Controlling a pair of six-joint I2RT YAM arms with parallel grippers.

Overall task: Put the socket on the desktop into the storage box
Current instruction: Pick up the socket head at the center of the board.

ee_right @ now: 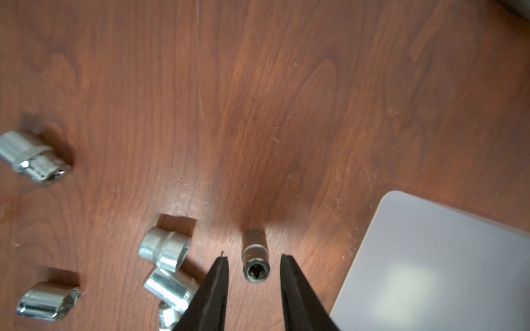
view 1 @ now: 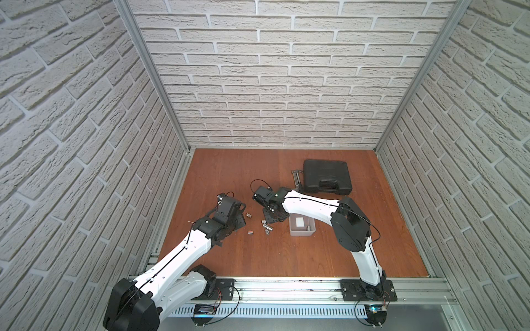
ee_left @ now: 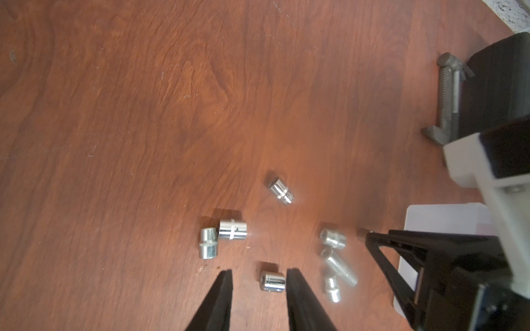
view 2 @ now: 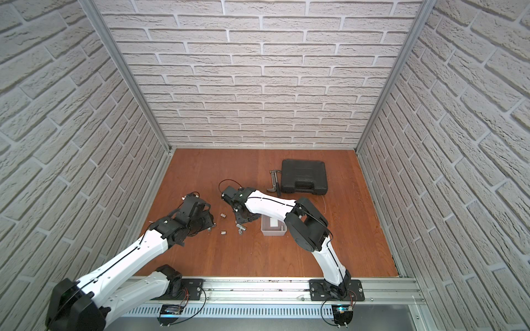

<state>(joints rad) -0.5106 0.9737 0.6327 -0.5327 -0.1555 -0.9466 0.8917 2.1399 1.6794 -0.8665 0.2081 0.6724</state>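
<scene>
Reddish wood counter (view 1: 258,258) below: my left claw (ee_left: 259,272) hovers well above a chrome socket (ee_left: 272,281), my right claw (ee_right: 254,257) straddles a dark socket (ee_right: 256,266) just beside the storage box (ee_right: 430,258); both claws unclenched, the right placed so closing pinches its socket.

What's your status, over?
Left tool open, hovering high above shiny socket. Right tool open, straddling dark socket near storage box. Loose sockets crowd right tool's side.

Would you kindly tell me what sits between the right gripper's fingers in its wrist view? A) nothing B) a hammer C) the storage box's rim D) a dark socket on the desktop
D: a dark socket lies on the desktop between the fingers of the open right gripper, with a gap on each side.
</scene>
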